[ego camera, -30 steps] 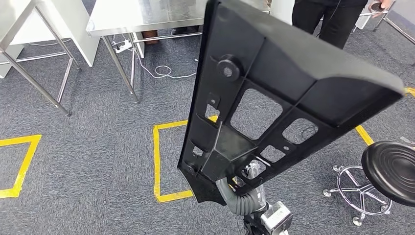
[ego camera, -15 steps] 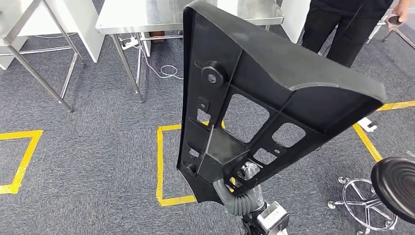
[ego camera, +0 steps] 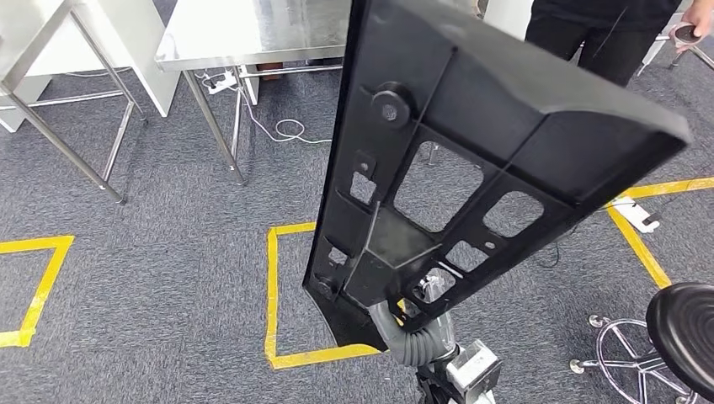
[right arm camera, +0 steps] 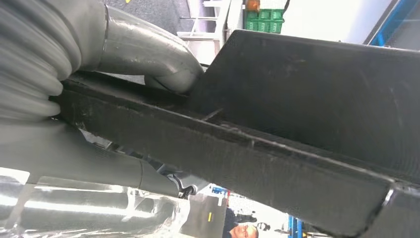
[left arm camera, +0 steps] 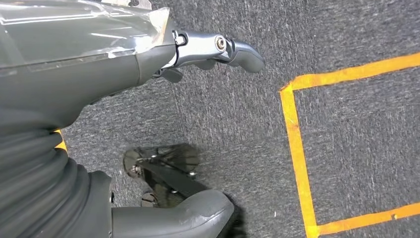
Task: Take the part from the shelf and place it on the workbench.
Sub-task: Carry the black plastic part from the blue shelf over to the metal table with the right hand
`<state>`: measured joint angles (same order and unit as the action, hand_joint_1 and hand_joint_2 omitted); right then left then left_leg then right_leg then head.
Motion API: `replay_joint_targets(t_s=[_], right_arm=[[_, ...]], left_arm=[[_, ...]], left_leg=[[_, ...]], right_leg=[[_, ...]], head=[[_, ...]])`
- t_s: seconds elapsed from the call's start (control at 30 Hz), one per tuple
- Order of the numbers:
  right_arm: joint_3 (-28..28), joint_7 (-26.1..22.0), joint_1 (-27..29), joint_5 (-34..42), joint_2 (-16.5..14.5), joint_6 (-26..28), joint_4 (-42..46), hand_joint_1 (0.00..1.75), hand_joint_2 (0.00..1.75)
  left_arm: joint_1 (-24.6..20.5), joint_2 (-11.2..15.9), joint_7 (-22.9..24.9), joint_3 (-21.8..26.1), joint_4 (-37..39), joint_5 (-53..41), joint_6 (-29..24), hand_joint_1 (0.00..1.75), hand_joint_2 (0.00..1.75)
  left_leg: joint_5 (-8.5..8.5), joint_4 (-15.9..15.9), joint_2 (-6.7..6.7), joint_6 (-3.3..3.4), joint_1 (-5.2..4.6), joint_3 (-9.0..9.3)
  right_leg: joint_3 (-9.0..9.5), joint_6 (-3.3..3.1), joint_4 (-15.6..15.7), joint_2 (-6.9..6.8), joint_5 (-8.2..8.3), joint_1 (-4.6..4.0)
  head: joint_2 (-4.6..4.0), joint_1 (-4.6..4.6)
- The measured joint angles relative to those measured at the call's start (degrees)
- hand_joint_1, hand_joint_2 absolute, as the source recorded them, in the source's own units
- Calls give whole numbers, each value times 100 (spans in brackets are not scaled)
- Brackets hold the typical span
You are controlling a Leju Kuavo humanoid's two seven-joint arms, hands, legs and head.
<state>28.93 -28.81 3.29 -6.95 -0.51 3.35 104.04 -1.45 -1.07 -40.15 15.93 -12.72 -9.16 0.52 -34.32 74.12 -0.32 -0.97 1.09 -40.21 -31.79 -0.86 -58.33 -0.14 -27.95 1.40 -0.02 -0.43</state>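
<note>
1. No word, label, brand or number could be read on anything in the pictures.
2. The black part [ego camera: 471,160] bore only moulded ribs, holes and a round boss, with no lettering that could be made out.
3. On the carpet [ego camera: 168,252] beneath the part lay yellow tape outlines [ego camera: 274,295], plain floor markings without characters.
4. Beyond the part, in the right wrist view, a green crate [right arm camera: 265,20] stood with an orange patch [right arm camera: 251,5] above it, too blurred to read.
</note>
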Motion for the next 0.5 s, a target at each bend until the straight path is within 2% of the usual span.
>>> replay_joint_targets(t_s=[0.03,0.1,0.13,0.17,0.27,0.33,0.37,0.43,0.47,0.5], right_arm=[[-1,2,6,-3,1,0,0,175,175],[-2,2,11,-7,-1,0,1,175,175],[-3,2,9,-9,-2,0,3,175,175],[-4,2,7,-10,-5,-1,7,175,175],[-9,3,12,-17,-21,-1,17,175,175],[-11,2,7,-24,-25,-1,19,175,175],[-11,0,-1,-26,-24,-2,19,175,175],[-9,-3,0,-36,-19,-10,16,175,175],[-9,-4,7,-41,-15,-17,14,175,175],[-9,-4,15,-46,-10,-23,13,175,175]], left_arm=[[0,0,0,-1,0,-3,3,0,175],[0,5,1,-2,0,-12,7,0,175],[-2,9,0,-2,0,-19,7,0,175],[-6,13,0,-2,0,-27,7,0,175],[-16,21,-1,-2,1,-45,7,0,175],[-15,26,-1,-2,1,-46,4,0,175],[-17,28,-1,-2,0,-45,2,0,175],[-20,27,-1,-1,0,-45,-8,0,175],[-18,28,0,1,0,-44,-17,0,175],[-16,28,0,3,0,-44,-27,0,175]], left_leg=[[178,-107,5,10,4,-28],[702,-825,21,61,1,207],[861,-1176,31,94,-19,354],[933,-1418,38,130,-40,455],[864,-1602,19,249,-93,550],[843,-1665,-5,336,-91,664],[827,-1682,-15,377,-89,722],[773,-1685,-24,439,-98,777],[746,-1684,-32,449,-103,801],[712,-1683,-43,449,-106,834]], right_leg=[[46,8,0,3,-36,-2],[148,39,6,6,-121,-4],[195,66,12,5,-163,-17],[216,99,27,2,-197,-28],[300,218,4,-9,-189,-67],[256,248,-201,-9,-273,-77],[132,225,-441,-6,-393,-74],[-293,171,-1149,4,-682,-68],[-516,172,-1449,6,-770,-66],[-668,204,-1586,6,-770,-66]], head=[[0,1],[0,2],[0,3],[0,1],[0,-7],[0,3],[0,13],[1,28],[1,35],[1,34]])
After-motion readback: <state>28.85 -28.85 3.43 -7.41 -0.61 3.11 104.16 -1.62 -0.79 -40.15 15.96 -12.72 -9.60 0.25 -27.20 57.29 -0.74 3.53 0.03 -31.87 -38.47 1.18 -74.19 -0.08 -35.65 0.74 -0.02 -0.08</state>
